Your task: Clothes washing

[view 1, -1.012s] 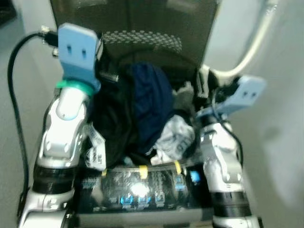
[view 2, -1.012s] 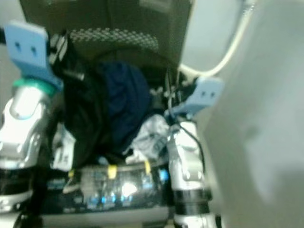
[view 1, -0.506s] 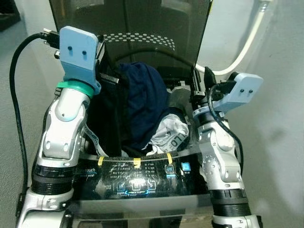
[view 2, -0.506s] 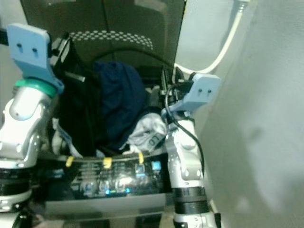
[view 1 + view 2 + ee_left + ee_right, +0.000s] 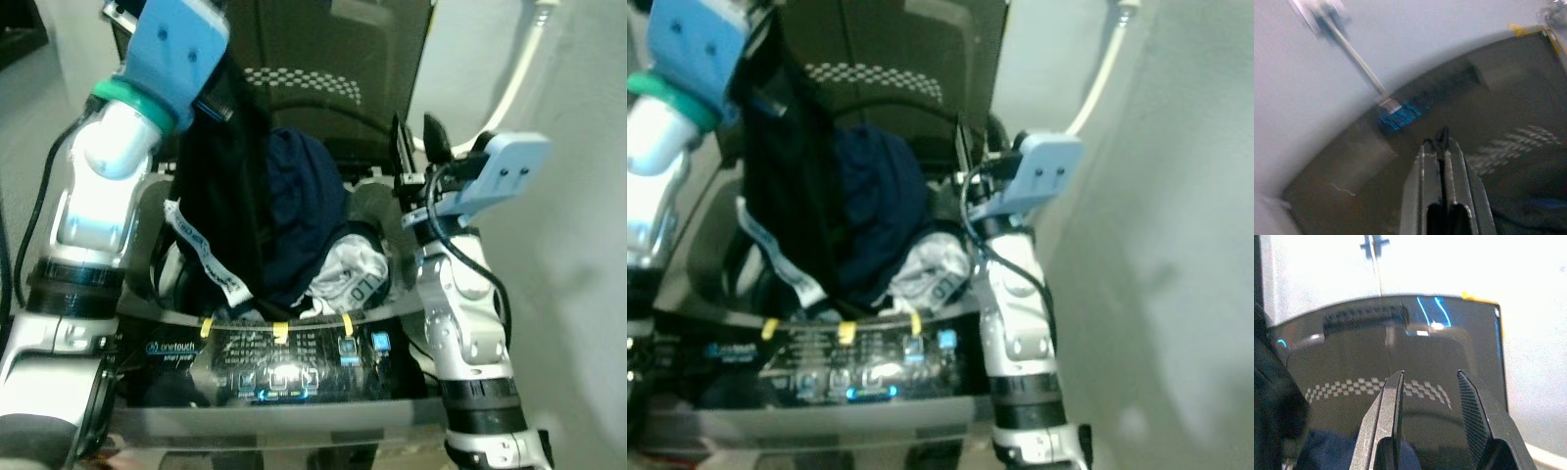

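Dim head views, blurred left wrist view, overexposed right wrist background

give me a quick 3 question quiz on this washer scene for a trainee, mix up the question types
1. True or false: the left gripper has its jaws closed, and a black garment hangs from it above the washing machine.

2. Multiple choice: what lies in the open tub beside the hanging garment?
A. a navy blue garment
B. a red towel
C. a yellow pillow

3. Short answer: how do the jaws of the right gripper stand, and do they hold anything?

Key
1. True.
2. A: the navy blue garment is heaped in the tub, with a white printed cloth beside it.
3. Apart, with nothing between them, facing the raised dark lid.
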Robot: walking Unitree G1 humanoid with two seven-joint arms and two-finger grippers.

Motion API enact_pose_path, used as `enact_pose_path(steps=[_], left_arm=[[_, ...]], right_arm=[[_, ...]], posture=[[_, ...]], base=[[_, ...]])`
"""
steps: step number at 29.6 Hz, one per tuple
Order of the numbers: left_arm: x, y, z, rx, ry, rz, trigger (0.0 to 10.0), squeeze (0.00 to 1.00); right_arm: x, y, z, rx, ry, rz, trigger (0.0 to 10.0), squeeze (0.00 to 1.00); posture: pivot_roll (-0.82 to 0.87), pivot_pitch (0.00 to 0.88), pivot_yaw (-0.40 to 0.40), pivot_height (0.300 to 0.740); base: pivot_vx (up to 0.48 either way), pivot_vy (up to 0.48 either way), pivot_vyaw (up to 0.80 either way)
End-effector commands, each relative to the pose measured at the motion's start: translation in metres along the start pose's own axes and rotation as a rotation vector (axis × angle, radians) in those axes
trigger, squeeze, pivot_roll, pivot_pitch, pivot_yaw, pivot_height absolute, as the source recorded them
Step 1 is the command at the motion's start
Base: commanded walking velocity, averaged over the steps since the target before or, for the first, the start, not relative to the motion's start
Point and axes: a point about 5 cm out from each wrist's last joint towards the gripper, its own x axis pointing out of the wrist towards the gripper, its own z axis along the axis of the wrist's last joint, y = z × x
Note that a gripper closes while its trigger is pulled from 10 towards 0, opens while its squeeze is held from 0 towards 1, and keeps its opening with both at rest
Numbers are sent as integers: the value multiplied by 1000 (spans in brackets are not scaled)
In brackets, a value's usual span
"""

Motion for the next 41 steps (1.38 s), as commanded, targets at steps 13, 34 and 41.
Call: enact_pose_path(steps=[13, 34, 41], left_arm=[[-57, -68, -52, -468, 319, -311, 10000, 1000], [-116, -91, -1, 31, 84, -716, 10000, 0], [-97, -107, 4, 245, -77, -617, 10000, 0]], right_arm=[[-8, -5, 2, -20, 2, -25, 10000, 0], [-15, -10, -15, -21, 106, 74, 10000, 0], [-15, -1, -18, -5, 104, 100, 10000, 0]], posture=[[46, 72, 38, 740], [114, 68, -1, 740], [106, 46, 2, 740]], base=[[0, 0, 0], [0, 0, 0], [0, 0, 0]])
